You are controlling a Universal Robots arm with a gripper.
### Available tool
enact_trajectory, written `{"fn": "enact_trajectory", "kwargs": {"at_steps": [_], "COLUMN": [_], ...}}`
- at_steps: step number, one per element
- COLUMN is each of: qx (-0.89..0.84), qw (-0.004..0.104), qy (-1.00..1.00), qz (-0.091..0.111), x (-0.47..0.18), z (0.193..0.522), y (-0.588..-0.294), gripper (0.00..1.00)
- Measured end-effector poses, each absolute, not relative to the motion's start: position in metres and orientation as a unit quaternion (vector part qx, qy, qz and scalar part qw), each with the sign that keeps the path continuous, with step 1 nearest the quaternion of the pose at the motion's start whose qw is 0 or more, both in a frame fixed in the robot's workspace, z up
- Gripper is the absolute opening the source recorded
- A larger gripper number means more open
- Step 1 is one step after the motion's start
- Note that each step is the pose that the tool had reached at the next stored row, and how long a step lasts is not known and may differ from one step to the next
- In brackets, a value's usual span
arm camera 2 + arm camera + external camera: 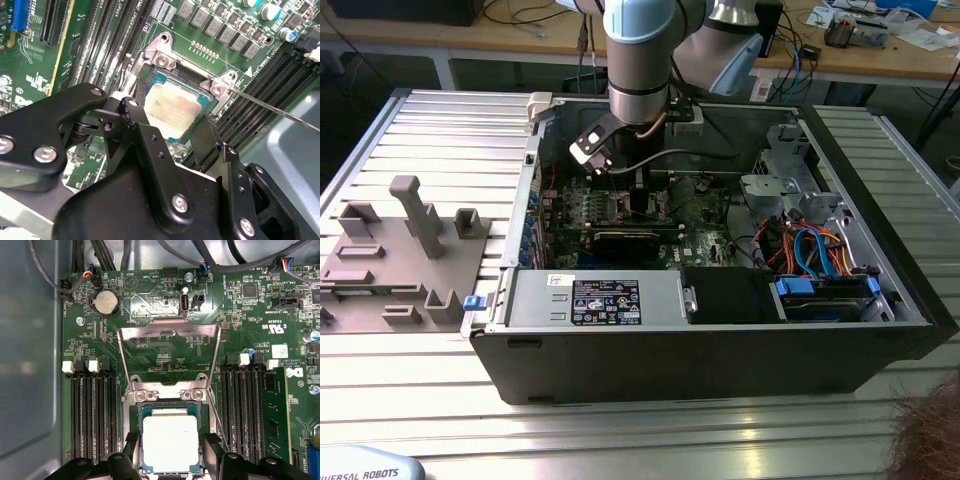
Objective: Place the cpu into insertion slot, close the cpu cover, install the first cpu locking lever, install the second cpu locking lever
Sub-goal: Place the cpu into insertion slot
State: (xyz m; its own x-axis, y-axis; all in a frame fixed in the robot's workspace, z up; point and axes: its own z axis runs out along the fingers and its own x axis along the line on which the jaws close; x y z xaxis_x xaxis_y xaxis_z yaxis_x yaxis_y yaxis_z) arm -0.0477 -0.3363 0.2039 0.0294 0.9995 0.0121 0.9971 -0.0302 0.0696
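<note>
Inside the computer case point(720, 350), on the motherboard point(150, 305), the cpu point(170, 440) lies flat in the insertion slot point(134, 422). Gripper point(170, 455) straddles the chip, fingers spread, grasping nothing. The cpu cover point(169, 330) is tilted up, open.

We note white silkscreen lettering on motherboard point(240, 315), printed sticker point(605, 301) on metal housing point(535, 300); we transcribe none.

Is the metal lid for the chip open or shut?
Open. In the first wrist view the cpu cover stands swung back, and the cpu lies uncovered.
</note>
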Motion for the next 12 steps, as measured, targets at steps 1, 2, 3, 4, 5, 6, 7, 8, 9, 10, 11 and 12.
{"fn": "enact_trajectory", "kwargs": {"at_steps": [1,2,3,4,5,6,7,8,9,10,11,12], "qx": [0.717,0.717,0.717,0.717,0.717,0.717,0.717,0.717,0.717,0.717,0.717,0.717], "qw": [0.021,0.021,0.021,0.021,0.021,0.021,0.021,0.021,0.022,0.022,0.023,0.024], "qy": [0.696,0.696,0.696,0.696,0.696,0.696,0.696,0.696,0.696,0.696,0.696,0.696], "qz": [0.029,0.029,0.029,0.029,0.029,0.028,0.028,0.028,0.028,0.027,0.026,0.026], "x": [-0.048,-0.048,-0.048,-0.048,-0.048,-0.048,-0.048,-0.048,-0.048,-0.048,-0.048,-0.048], "z": [0.206,0.207,0.208,0.209,0.209,0.210,0.211,0.212,0.213,0.214,0.215,0.216], "y": [-0.336,-0.336,-0.336,-0.336,-0.336,-0.336,-0.336,-0.336,-0.336,-0.336,-0.336,-0.336], "gripper": [0.62,0.62,0.62,0.62,0.62,0.62,0.62,0.62,0.62,0.62,0.62,0.62]}}
